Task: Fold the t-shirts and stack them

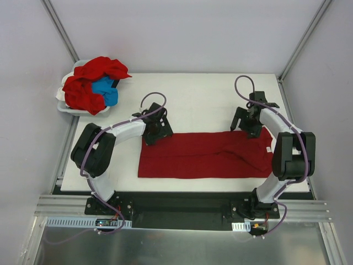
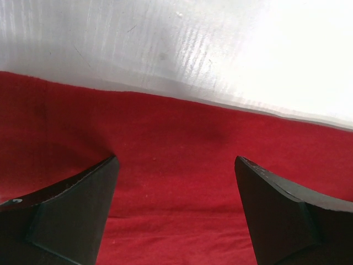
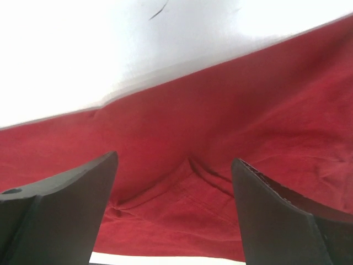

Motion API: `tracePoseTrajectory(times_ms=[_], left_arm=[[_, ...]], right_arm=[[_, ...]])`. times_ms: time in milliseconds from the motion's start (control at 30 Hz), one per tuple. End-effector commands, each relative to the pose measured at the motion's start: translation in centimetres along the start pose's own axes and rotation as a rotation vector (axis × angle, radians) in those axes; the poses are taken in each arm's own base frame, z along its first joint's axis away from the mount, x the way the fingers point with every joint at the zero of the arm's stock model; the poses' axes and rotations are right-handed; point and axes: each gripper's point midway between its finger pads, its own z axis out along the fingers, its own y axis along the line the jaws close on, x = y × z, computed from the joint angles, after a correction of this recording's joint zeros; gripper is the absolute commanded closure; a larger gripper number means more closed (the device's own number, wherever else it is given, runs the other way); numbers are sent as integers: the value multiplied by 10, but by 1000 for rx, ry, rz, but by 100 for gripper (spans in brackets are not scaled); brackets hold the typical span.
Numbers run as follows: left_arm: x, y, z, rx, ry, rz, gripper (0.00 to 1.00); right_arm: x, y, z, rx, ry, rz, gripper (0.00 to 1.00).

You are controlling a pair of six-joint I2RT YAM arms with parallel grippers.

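Note:
A deep-red t-shirt (image 1: 204,155) lies flat on the white table as a long folded band, its white neck label (image 1: 268,149) at the right end. My left gripper (image 1: 155,130) hovers over the shirt's far left corner, jaws open, red cloth (image 2: 176,182) below them and nothing between. My right gripper (image 1: 249,126) stands open over the far right edge, above a folded sleeve seam (image 3: 204,182). More t-shirts, red (image 1: 88,83) with a bright blue one (image 1: 106,91), are piled in a bin at the back left.
The white bin (image 1: 69,108) sits at the table's back left corner. Bare white table (image 1: 198,99) lies beyond the shirt. Enclosure walls and metal frame posts (image 1: 58,27) surround the table.

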Motion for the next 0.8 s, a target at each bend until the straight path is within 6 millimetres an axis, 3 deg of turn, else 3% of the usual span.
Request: tracePoseTrajectory(times_ms=[0, 167, 367, 500, 567, 633, 767], left_arm=[[-2, -9, -1, 18, 10, -29, 12], [-4, -9, -3, 24, 2, -17, 12], [0, -5, -2, 15, 11, -21, 12], [0, -3, -4, 13, 3, -18, 12], [-1, -2, -6, 13, -3, -16, 12], [-2, -1, -7, 15, -7, -13, 12], [-2, 0, -9, 12, -16, -7, 12]], right_arm=[[16, 9, 1, -5, 34, -9, 13], [38, 3, 1, 6, 85, -11, 13], [51, -1, 1, 21, 103, -31, 16], [50, 6, 0, 8, 94, -39, 29], [50, 7, -3, 12, 90, -44, 48], [54, 5, -8, 36, 89, -55, 55], [62, -2, -25, 79, 64, -73, 58]])
